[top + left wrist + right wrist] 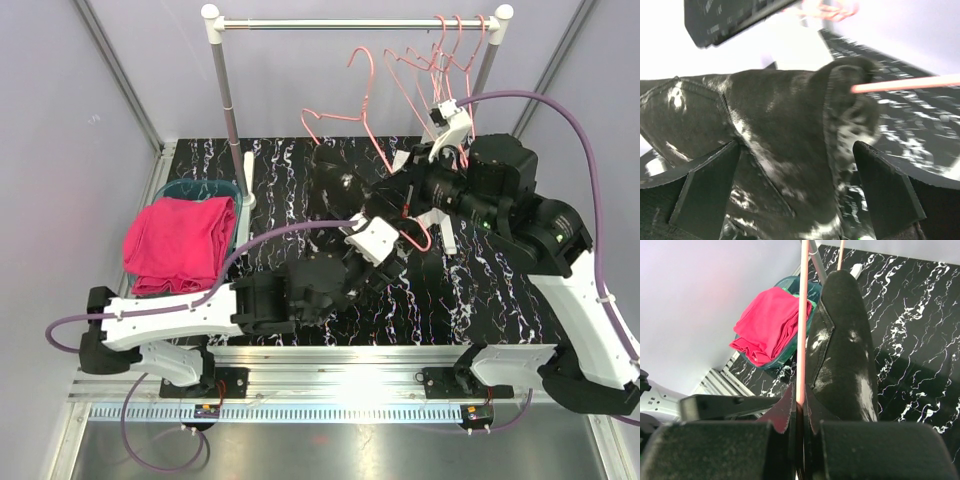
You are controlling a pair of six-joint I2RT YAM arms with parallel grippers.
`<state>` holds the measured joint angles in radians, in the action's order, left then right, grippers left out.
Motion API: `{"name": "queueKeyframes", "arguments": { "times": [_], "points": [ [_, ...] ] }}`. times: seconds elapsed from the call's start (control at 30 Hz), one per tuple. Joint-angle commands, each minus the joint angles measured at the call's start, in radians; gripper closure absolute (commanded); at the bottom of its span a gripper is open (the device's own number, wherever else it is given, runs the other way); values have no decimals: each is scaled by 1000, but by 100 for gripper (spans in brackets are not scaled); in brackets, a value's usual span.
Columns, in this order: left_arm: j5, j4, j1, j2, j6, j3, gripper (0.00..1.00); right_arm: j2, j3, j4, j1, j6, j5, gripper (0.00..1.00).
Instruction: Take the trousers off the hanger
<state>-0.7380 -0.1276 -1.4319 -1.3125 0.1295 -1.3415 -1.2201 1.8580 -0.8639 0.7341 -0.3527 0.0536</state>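
Black white-speckled trousers [790, 110] hang over a pink wire hanger [802, 315] above the middle of the table. My right gripper [800, 400] is shut on the hanger's wire, with the trousers [840, 340] draped just beyond its fingers. My left gripper [797, 150] stands wide open, and the hanging cloth lies between its two fingers [710, 190] without being pinched. The hanger's bar [910, 83] pokes out of the fold at the right. Folded magenta pink trousers [180, 243] lie in a teal basket [200, 187] at the table's left.
A clothes rack stands at the back, its rail [350, 22] carrying several empty pink hangers [430, 60] near the right end. Its left post [228, 100] rises beside the basket. The table top [480, 290] is black marble pattern, with purple-grey walls around it.
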Motion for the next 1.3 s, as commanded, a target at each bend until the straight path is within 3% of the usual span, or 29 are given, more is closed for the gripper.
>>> {"name": "queueKeyframes", "arguments": {
  "times": [0.0,0.1,0.27,0.37,0.53,0.7,0.77,0.8,0.83,0.93,1.0,1.03,1.17,1.27],
  "points": [
    [-196,117,-1,-17,71,-64,1,82,30,241,19,-12,-81,100],
    [-228,163,1,-34,107,-45,2,99,32,244,21,-23,-58,100],
    [-242,178,21,-65,127,-53,18,117,43,253,22,-37,-12,100],
    [-232,177,41,-74,114,-62,22,120,46,259,22,-51,5,100],
    [-241,230,53,-94,130,-76,20,119,27,287,24,-81,31,100],
    [-242,322,62,-110,162,-88,29,133,-3,309,30,-104,37,100],
    [-244,327,71,-125,170,-99,46,142,-5,309,31,-106,31,100],
    [-251,326,73,-128,168,-110,59,146,-8,309,31,-101,23,100],
    [-258,322,74,-129,171,-113,81,155,-10,302,31,-97,14,100],
    [-259,309,74,-99,157,-104,98,169,-17,275,31,-65,-40,100],
    [-239,302,74,-73,133,-78,93,177,-28,270,31,-51,-75,100],
    [-230,296,74,-47,127,-70,80,180,-31,269,31,-45,-89,100],
    [-172,270,74,-4,104,-45,71,177,-28,263,31,-42,-90,100],
    [-167,263,74,-5,119,-45,71,172,-16,269,30,-49,-71,100]
  ]
}}
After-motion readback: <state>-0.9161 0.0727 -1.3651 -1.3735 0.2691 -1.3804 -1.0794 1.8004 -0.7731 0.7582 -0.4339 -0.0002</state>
